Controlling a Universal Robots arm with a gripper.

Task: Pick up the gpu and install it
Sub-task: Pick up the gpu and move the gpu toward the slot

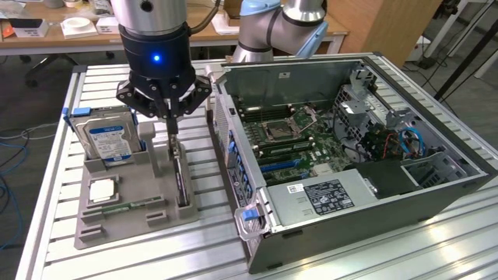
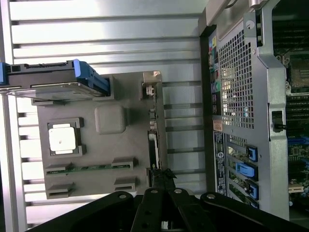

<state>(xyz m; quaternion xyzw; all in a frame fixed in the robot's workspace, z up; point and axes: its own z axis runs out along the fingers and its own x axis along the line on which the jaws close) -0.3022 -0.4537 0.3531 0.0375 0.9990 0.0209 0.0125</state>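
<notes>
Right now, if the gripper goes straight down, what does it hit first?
Probably the top edge of the gpu card standing in the gray tray. The shut gripper may already touch it.

On the slatted aluminium table (image 1: 155,262), the grey plastic holder tray (image 1: 132,226) lies at the exterior view's left of the open dark metal computer case (image 1: 374,224). In the tray, the silver hard drive (image 1: 109,140) stands at the far end. The thin flat dark gpu card (image 1: 181,181) stands on edge along the side nearest the case. The square silvery processor chip (image 1: 101,191) lies just beside the slim green memory stick (image 1: 132,205).
</notes>
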